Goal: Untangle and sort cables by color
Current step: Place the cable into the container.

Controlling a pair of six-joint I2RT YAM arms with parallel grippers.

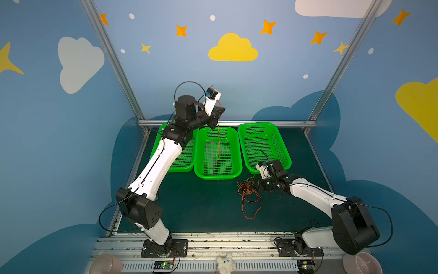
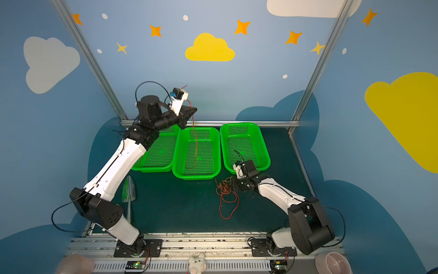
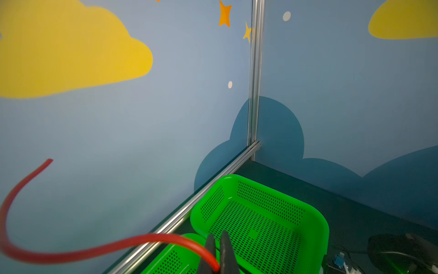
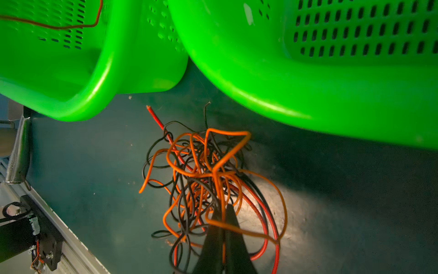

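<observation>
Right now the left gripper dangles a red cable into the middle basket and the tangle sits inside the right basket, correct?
No: the tangle lies on the table, outside the right basket, as both top views show. The left gripper does dangle the red cable into the middle basket.

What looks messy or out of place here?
One mess stands out: a tangle of cables, red, orange and black, heaped on the dark mat, with the right pincer shut on it. A lone red cable dangles from the raised left pincer into the middle basket.
</observation>
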